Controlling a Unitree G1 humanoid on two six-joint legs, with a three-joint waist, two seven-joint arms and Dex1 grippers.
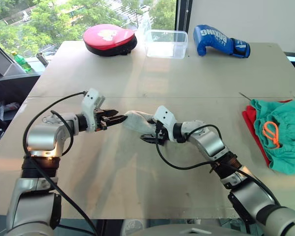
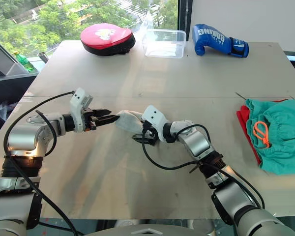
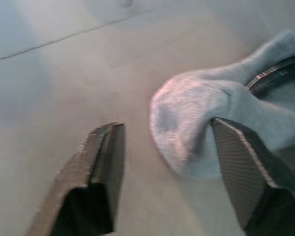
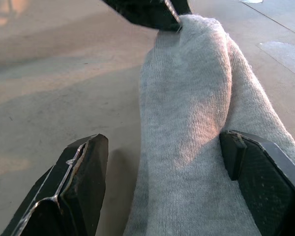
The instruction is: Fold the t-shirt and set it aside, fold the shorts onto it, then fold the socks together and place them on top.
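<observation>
At table centre, socks (image 1: 137, 120) between both grippers: left gripper (image 1: 119, 119) spread at 9 o'clock, right gripper (image 1: 148, 138) spread at 5

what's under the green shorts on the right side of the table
The red t-shirt lies under the shorts, showing only as a strip along their near-centre edge and a sliver at the far edge. The rest is covered, so how neatly it is folded cannot be seen.

Both end effectors, left (image 1: 119, 119) and right (image 1: 148, 138), spread open mid-table.
</observation>
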